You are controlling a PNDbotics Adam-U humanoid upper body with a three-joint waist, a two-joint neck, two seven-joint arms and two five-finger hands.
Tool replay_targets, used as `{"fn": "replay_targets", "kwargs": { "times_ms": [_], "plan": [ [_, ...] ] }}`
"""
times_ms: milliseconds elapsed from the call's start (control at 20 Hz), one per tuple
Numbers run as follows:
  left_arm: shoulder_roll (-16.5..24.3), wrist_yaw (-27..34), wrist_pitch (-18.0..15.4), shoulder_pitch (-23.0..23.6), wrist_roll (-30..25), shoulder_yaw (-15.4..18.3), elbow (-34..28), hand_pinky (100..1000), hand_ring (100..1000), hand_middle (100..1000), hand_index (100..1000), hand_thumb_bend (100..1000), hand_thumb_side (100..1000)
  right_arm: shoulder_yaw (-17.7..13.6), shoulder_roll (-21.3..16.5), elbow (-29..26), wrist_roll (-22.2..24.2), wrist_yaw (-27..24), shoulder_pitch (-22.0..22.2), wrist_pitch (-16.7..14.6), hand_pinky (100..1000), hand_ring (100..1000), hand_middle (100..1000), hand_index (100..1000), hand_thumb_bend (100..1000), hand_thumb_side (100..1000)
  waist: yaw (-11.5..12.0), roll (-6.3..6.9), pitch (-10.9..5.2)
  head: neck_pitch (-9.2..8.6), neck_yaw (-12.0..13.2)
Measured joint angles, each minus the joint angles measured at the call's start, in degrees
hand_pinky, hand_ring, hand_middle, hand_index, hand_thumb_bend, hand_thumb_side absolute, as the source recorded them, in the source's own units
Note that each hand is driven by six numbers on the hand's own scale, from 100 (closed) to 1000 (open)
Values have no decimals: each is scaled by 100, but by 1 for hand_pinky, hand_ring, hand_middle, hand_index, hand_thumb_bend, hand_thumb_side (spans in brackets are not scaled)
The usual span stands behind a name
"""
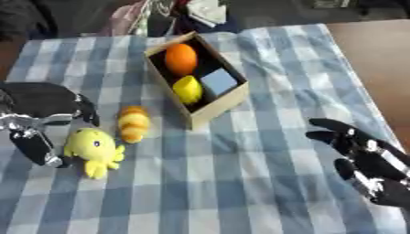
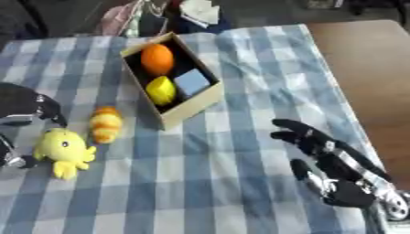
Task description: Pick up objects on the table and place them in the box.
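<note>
A cardboard box stands on the blue checked tablecloth and holds an orange, a yellow lemon and a pale blue block. Left of the box lies an orange-and-yellow striped toy. A yellow octopus plush lies further left. My left hand is at the left edge, right beside the plush, with a finger by its side; its fingers are not closed round it. My right hand hovers open at the lower right, fingers spread, holding nothing.
The table's right edge runs past the cloth as bare brown wood. Clutter, including white paper, lies beyond the far edge. Bare cloth spreads between the two hands.
</note>
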Motion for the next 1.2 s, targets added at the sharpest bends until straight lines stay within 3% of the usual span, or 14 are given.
{"fn": "replay_targets", "kwargs": {
  "times_ms": [200, 250, 300, 450, 650, 700, 1000, 1200],
  "plan": [
    [-226, -411, -9, -77, 490, -73, 318, 748, 710, 700, 825, 524, 170, 0, 0, 0, 2, 0, -2, 2, 1000, 925, 975, 1000, 100, 466, -30, 0, 0, 0, 0],
    [-286, -497, -18, -96, 604, -105, 403, 742, 701, 690, 819, 559, 173, 0, 0, 0, 2, 0, -4, 2, 1000, 925, 975, 1000, 100, 466, -39, 0, 0, 0, 1],
    [-342, -567, -30, -106, 700, -139, 487, 734, 687, 675, 811, 507, 164, 0, 0, 0, 2, 0, -4, 2, 1000, 925, 975, 1000, 100, 467, -48, 0, 0, 0, 4],
    [-485, -626, -92, -125, 868, -238, 720, 714, 652, 638, 784, 477, 164, 0, 1, 0, 2, 0, -8, 2, 1000, 925, 975, 1000, 100, 468, -55, -2, 0, 0, 13],
    [-576, -411, -159, -134, 912, -294, 860, 670, 574, 539, 676, 336, 108, 0, 1, 0, 2, 0, -12, 2, 1000, 925, 975, 1000, 100, 469, -60, -2, 0, 0, 13],
    [-576, -350, -162, -135, 912, -292, 858, 655, 544, 507, 645, 293, 114, 0, 1, 0, 2, 0, -13, 2, 1000, 925, 975, 1000, 100, 469, -58, -2, 0, 0, 13],
    [-429, 160, -48, -297, 931, -42, 384, 652, 527, 486, 626, 292, 114, 0, 1, 0, -8, 2, -12, 9, 1000, 925, 976, 1000, 100, 473, -48, -2, 0, 0, -6],
    [-225, 396, 69, -928, 881, 155, 64, 658, 534, 493, 633, 308, 112, 2, 1, 0, -11, 3, 3, 14, 1000, 926, 976, 1000, 100, 479, -59, -1, 0, 0, -16]
  ]
}}
